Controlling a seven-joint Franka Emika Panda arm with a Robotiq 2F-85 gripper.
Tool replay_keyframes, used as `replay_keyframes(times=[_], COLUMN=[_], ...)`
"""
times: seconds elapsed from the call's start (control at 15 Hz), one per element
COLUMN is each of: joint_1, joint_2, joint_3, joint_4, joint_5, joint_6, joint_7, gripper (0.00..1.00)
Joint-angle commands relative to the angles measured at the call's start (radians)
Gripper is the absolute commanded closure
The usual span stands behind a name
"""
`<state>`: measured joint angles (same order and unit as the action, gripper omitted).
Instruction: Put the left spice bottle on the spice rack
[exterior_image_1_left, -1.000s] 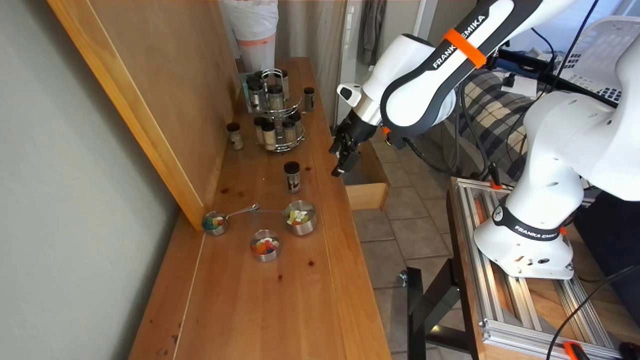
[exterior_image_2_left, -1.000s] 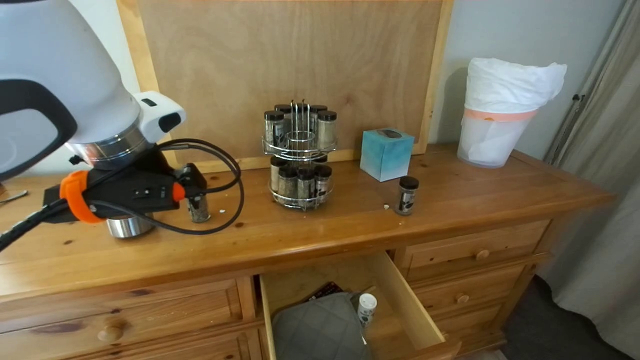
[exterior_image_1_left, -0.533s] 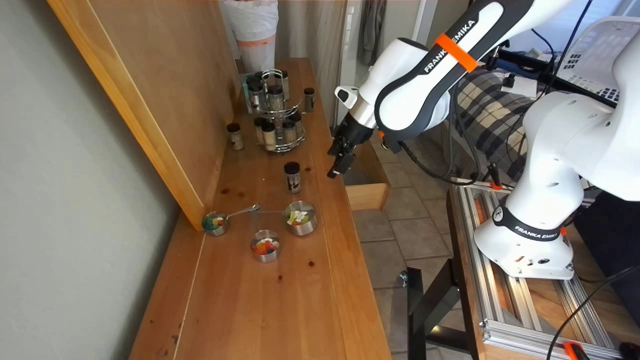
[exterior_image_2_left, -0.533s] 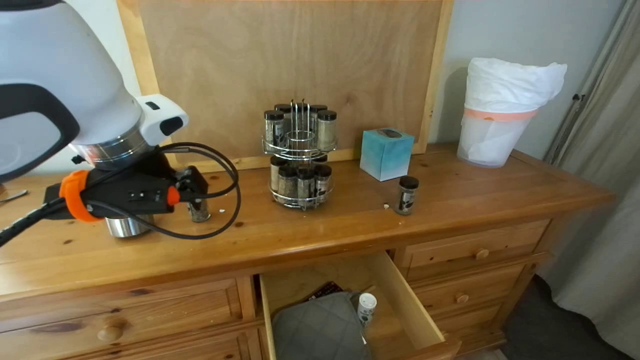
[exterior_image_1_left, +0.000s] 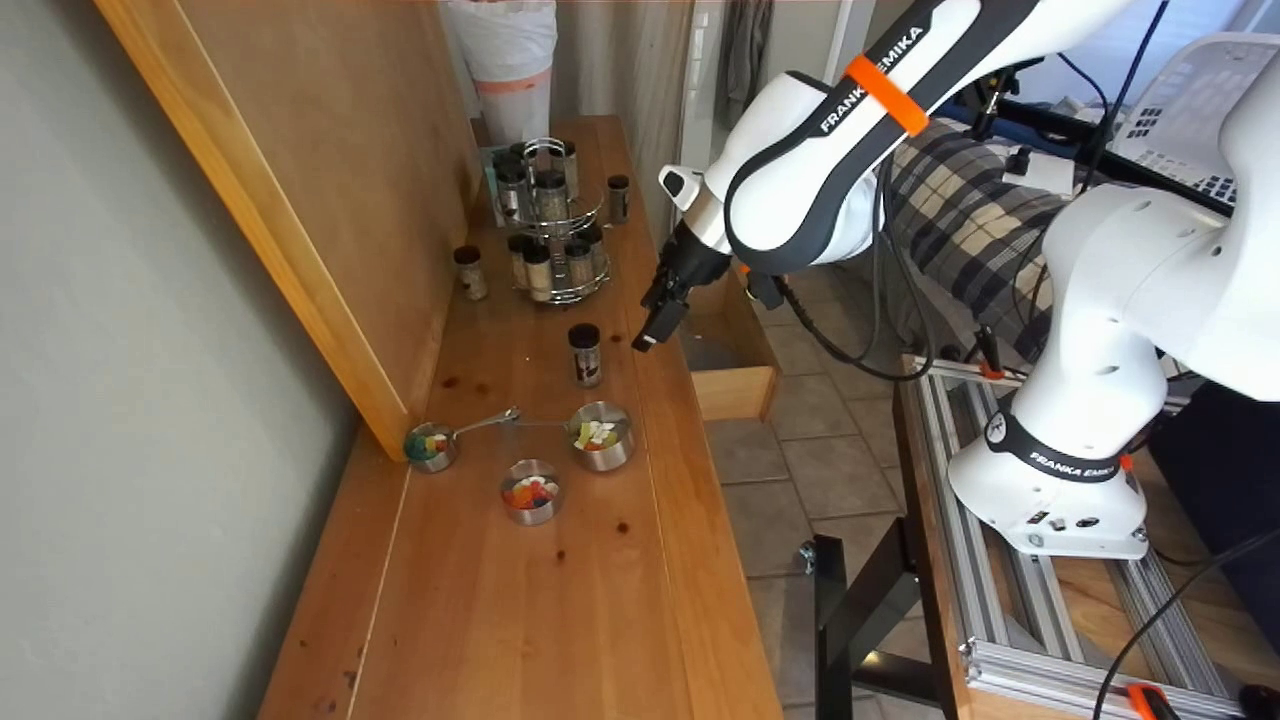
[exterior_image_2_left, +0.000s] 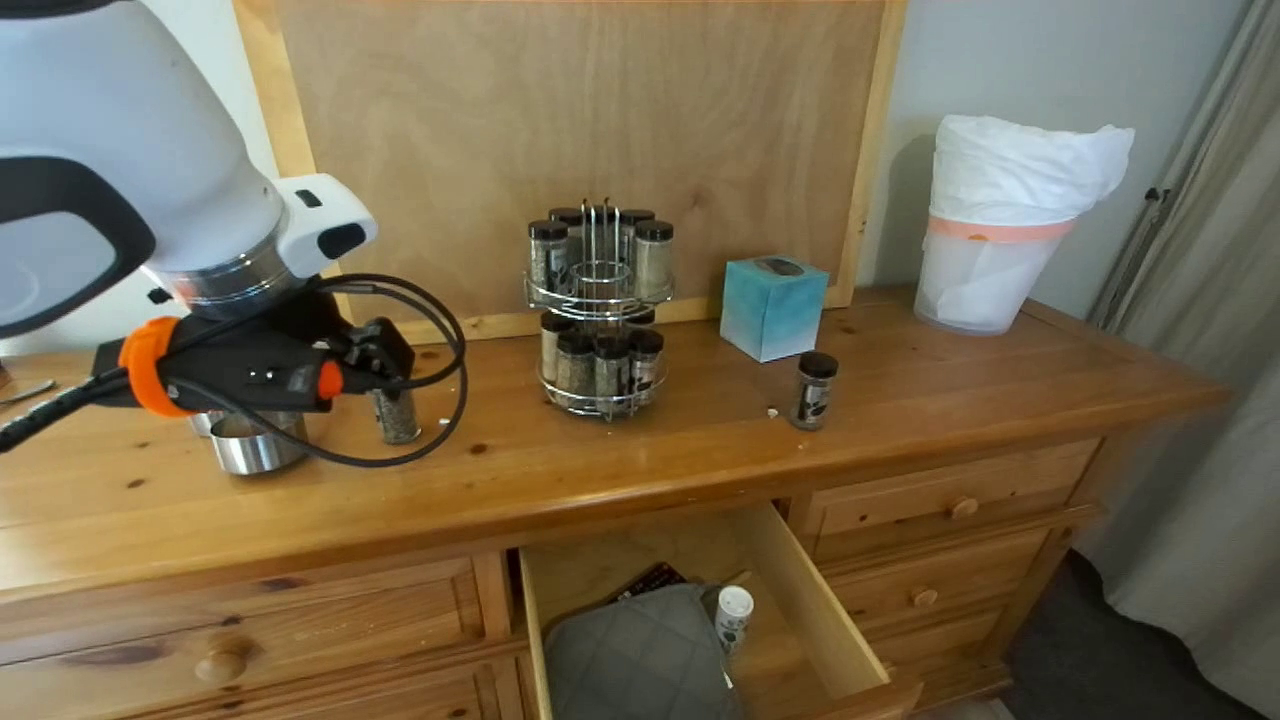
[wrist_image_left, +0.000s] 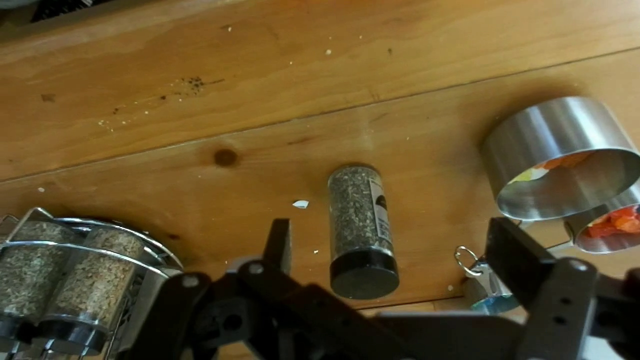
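Observation:
The left spice bottle (exterior_image_1_left: 585, 355), a small clear jar of dark herbs with a black lid, stands upright on the wooden dresser top. It also shows in the wrist view (wrist_image_left: 357, 220) and, partly hidden by my gripper, in an exterior view (exterior_image_2_left: 398, 418). My gripper (wrist_image_left: 392, 240) is open and empty. In the wrist view the bottle stands between the finger lines, closer to the left finger, untouched. In an exterior view the gripper (exterior_image_1_left: 648, 335) hangs above and beside it. The spice rack (exterior_image_2_left: 600, 305), two-tier wire with jars, stands beyond it and at the wrist view's left edge (wrist_image_left: 95, 250).
Metal cups with colourful contents (exterior_image_1_left: 600, 437) stand near the bottle. Another jar (exterior_image_1_left: 469, 271) stands by the wooden board (exterior_image_2_left: 740, 130). A further jar (exterior_image_2_left: 815, 390) stands by the blue tissue box (exterior_image_2_left: 773, 308). A drawer (exterior_image_2_left: 830, 610) below is pulled open.
My gripper has moved over the dresser edge toward the left spice bottle, leftward in an exterior view. The bottle and rack have not moved.

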<state>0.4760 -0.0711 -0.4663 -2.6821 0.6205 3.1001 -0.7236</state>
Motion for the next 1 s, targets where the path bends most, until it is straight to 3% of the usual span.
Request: replay_keyframes(times=[0.0,0.47,0.93], joint_1=[0.029,0.020,-0.002], joint_2=[0.062,0.122,0.163], joint_3=[-0.012,0.023,0.078], joint_4=[0.041,0.089,0.157], joint_5=[0.080,0.199,0.398], joint_6=[0.029,0.043,0.047], joint_7=[-0.034,-0.114,-0.267], gripper=[0.00,0.00,0.00])
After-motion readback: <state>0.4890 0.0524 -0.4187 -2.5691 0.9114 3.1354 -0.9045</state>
